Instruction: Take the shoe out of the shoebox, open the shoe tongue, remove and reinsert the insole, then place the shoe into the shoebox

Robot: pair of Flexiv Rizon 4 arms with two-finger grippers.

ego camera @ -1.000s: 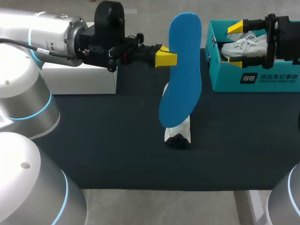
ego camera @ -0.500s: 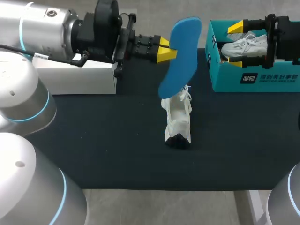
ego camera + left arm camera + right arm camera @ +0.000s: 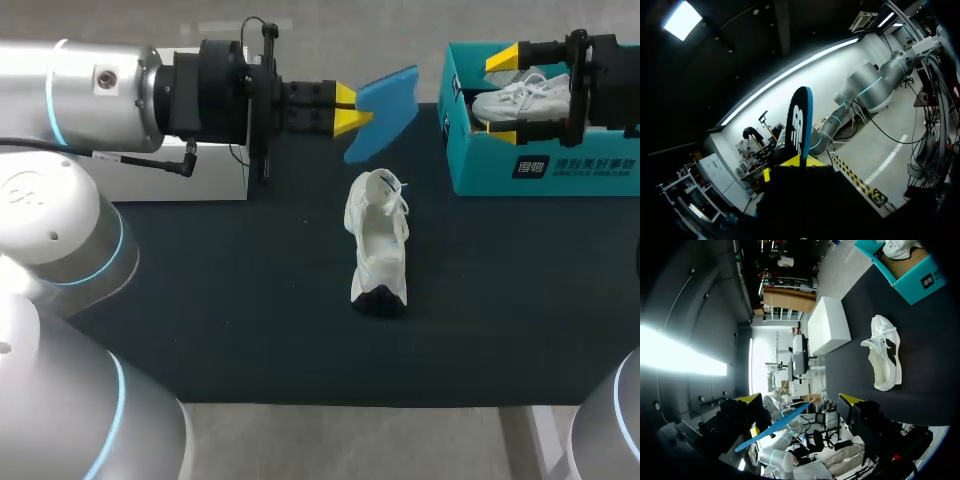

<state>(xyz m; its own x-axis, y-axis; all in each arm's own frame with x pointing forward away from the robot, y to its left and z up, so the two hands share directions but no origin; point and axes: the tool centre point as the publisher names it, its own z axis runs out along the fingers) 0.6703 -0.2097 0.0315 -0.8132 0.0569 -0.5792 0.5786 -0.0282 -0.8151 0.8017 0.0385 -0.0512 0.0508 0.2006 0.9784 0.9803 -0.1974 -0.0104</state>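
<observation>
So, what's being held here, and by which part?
The left gripper pinches the blue insole by its long edge, nearer the middle. The right gripper is open over the shoebox, holding nothing.

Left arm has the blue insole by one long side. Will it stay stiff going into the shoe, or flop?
Probably stiff and light: the blue insole lies across the left gripper's fingertips, pinched at its long side, with no visible droop. It looks thin edge-on, so it may buckle if pushed against the white shoe.
</observation>
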